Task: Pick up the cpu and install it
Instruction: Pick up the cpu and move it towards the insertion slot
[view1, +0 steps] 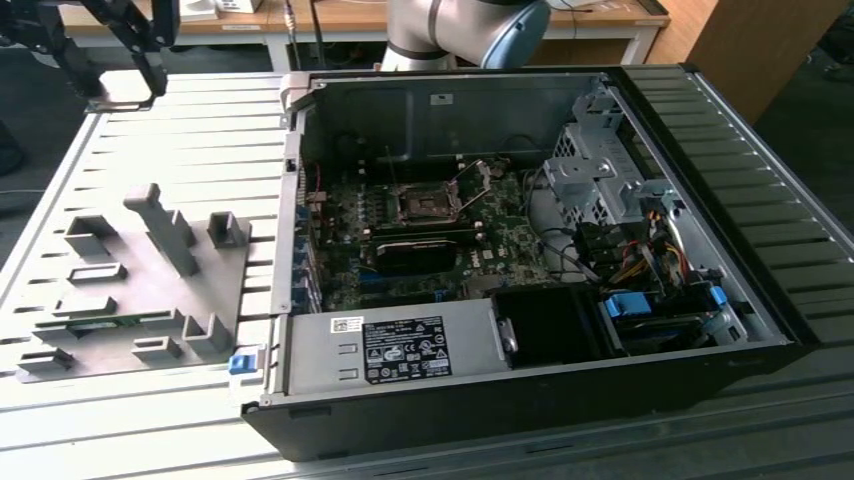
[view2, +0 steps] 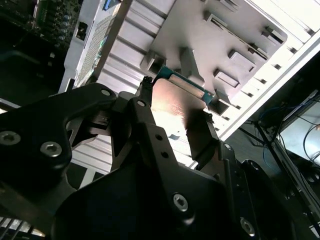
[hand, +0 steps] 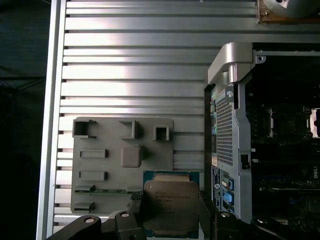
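Your gripper (hand: 170, 201) was clamped on the cpu (hand: 171, 212) above the grey tray (hand: 100, 165); the motherboard socket (view1: 427, 207) sat empty, installation not yet done.

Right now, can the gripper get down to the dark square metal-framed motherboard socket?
Probably yes: the black computer case lies open side up and the dark square metal-framed socket looks uncovered, nothing above it. The gripper, jaws shut on the small flat square silvery-grey cpu, hangs off at the exterior view's left.
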